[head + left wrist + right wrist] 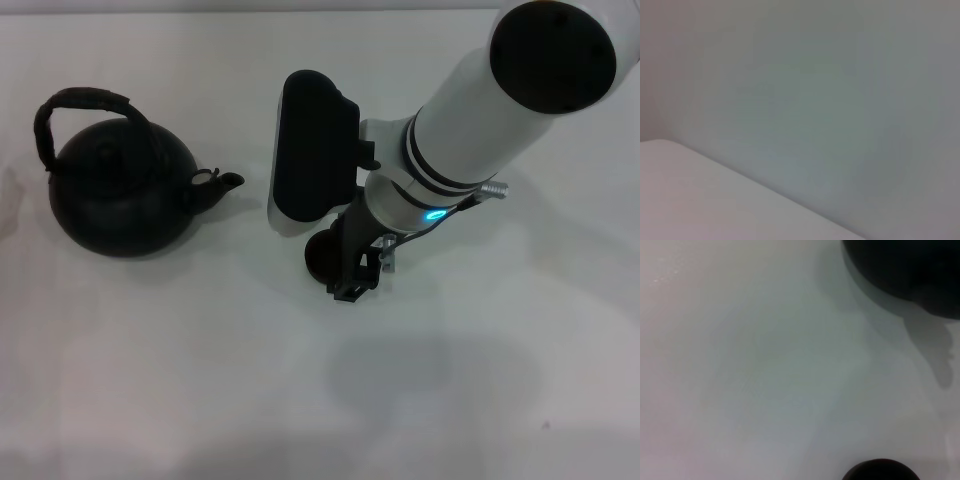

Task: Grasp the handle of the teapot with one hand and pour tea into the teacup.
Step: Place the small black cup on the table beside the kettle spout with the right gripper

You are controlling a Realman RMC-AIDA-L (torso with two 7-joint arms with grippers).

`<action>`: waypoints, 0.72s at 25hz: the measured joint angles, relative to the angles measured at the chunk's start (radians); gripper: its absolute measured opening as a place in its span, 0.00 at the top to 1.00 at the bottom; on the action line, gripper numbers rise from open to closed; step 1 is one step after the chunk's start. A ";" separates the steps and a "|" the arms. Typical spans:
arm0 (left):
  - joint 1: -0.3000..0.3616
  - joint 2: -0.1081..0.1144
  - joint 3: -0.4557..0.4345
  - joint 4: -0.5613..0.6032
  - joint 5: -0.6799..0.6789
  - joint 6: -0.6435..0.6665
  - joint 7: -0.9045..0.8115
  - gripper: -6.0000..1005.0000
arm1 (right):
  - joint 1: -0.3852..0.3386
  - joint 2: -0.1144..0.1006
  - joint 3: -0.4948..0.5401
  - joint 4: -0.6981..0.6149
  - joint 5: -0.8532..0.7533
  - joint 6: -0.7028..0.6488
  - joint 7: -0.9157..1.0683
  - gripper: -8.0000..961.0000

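Note:
The matte black teapot (120,195) stands on the white table (180,380) at the left, its short spout pointing right. Its dark wrapped handle (75,105) arches over the body, and nothing holds it. The small dark teacup (318,256) sits right of the spout, mostly hidden under my right arm. My right gripper (352,282) hangs low right by the cup. In the right wrist view the teapot (905,270) fills one corner and the teacup's rim (880,471) shows at the edge. My left gripper is out of view.
My right arm's white forearm (490,120) and black wrist housing (310,155) reach in from the upper right and cover the table's middle. The left wrist view shows only a pale surface edge (715,200).

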 joint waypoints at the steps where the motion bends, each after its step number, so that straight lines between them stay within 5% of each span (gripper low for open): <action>1: 0.000 0.000 0.000 0.000 0.000 0.000 0.000 0.23 | 0.000 0.000 0.000 0.000 0.000 0.000 0.000 0.15; 18: 0.003 0.000 0.000 0.012 -0.004 0.000 -0.001 0.23 | 0.006 0.000 -0.002 0.001 0.006 0.011 0.001 0.12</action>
